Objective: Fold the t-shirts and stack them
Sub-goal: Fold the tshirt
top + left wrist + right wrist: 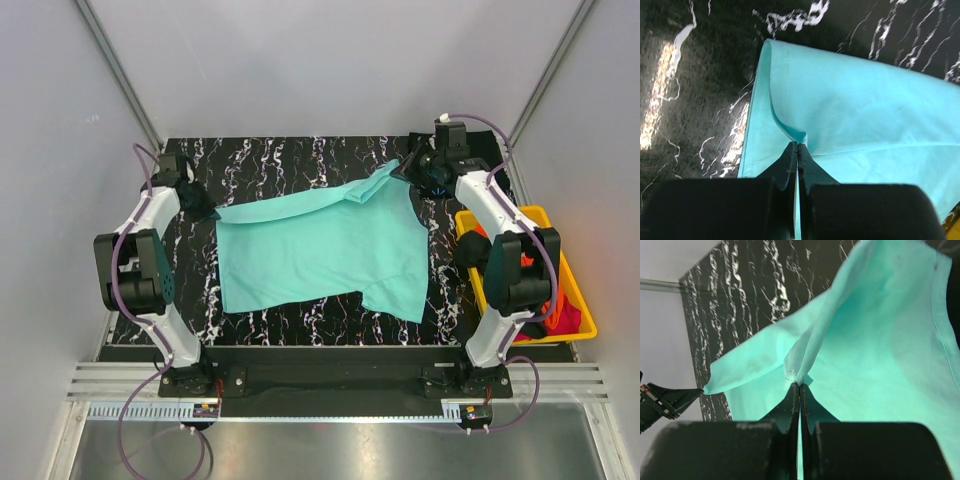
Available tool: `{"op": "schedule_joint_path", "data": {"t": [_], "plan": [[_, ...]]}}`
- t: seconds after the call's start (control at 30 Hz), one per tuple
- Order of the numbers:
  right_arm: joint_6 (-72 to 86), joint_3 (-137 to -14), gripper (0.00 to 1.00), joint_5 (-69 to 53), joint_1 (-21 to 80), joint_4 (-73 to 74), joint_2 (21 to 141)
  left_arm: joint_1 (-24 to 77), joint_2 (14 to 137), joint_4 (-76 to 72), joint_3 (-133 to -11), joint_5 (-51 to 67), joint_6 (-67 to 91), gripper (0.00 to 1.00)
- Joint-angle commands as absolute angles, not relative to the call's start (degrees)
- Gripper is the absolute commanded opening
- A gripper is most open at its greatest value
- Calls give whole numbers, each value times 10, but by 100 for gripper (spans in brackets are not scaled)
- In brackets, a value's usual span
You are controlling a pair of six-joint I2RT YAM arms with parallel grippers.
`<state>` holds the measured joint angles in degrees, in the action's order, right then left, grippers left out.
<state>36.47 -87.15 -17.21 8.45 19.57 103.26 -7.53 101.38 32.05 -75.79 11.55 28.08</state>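
Note:
A light teal t-shirt [325, 250] lies spread across the black marbled table [270, 165]. My left gripper [207, 211] is shut on its far left corner; the left wrist view shows the cloth [850, 100] pinched between the closed fingertips [798, 146]. My right gripper [410, 175] is shut on the far right corner and lifts it, so the cloth [865, 325] rises in a fold from the fingertips [799, 385]. Orange and magenta shirts [562, 310] lie in the bin. The black shirt lies on the far right corner of the table.
A yellow plastic bin [572, 272] stands at the right table edge, beside the right arm. Grey walls enclose the table on three sides. Bare marbled table shows beyond the shirt and along its near edge [300, 320].

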Motion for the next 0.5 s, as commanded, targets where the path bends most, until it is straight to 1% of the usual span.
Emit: {"op": "schedule_joint_path", "data": {"t": [0.0, 0.47], "plan": [[352, -836, 0, -184, 81, 191, 999, -76, 992, 330, -743, 101, 265, 0], [333, -760, 0, -181, 81, 191, 975, -76, 1025, 335, -730, 75, 253, 0]]}}
